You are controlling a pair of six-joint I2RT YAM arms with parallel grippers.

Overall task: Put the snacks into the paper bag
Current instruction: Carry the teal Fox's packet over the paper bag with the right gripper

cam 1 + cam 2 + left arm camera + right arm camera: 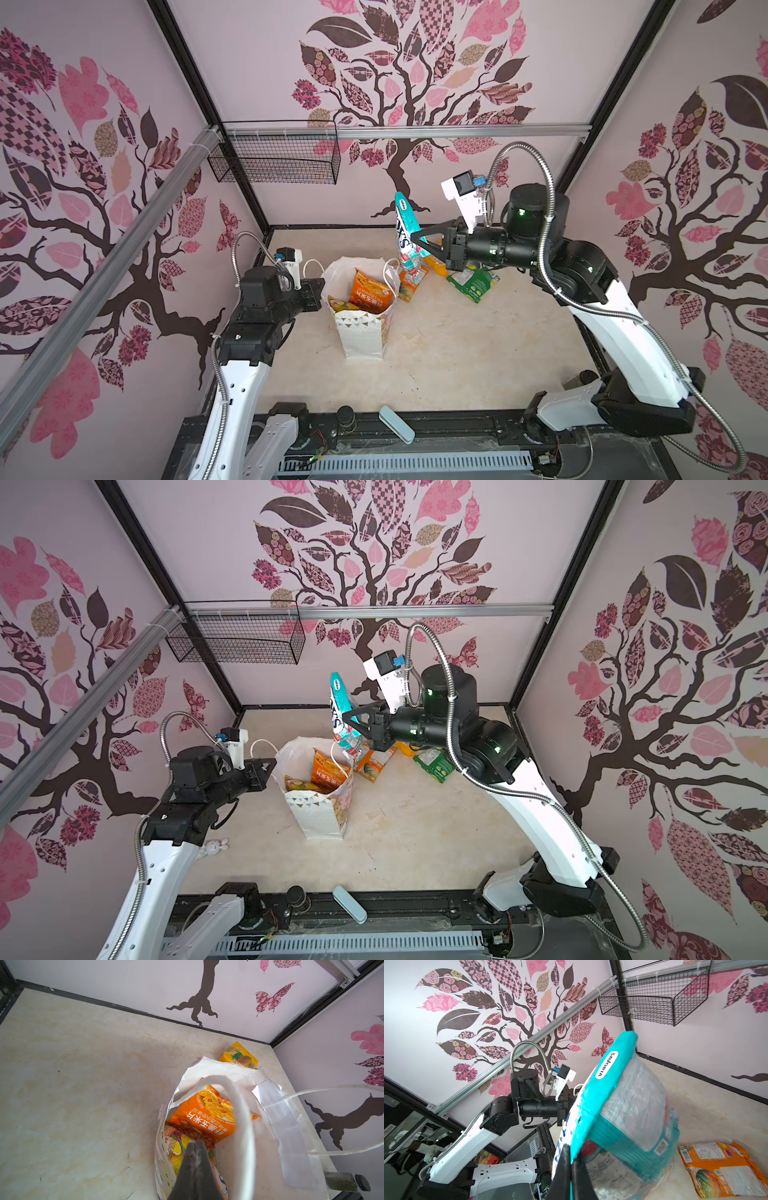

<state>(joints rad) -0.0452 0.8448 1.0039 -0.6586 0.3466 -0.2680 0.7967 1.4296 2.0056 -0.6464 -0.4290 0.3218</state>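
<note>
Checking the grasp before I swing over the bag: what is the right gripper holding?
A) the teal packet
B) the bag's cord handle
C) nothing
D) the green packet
A: the right gripper is shut on the teal packet and holds it clear of the table, while the green packet lies on the table.

1. Paper bag (361, 332) mouth gapes; an orange packet (370, 293) fills its middle, a cord handle (239, 1109) arches across
2. Left gripper (195, 1144) crowds its left rim
3. Teal packet (406, 226) hangs by the right rim; near table (457, 353) bare
</note>
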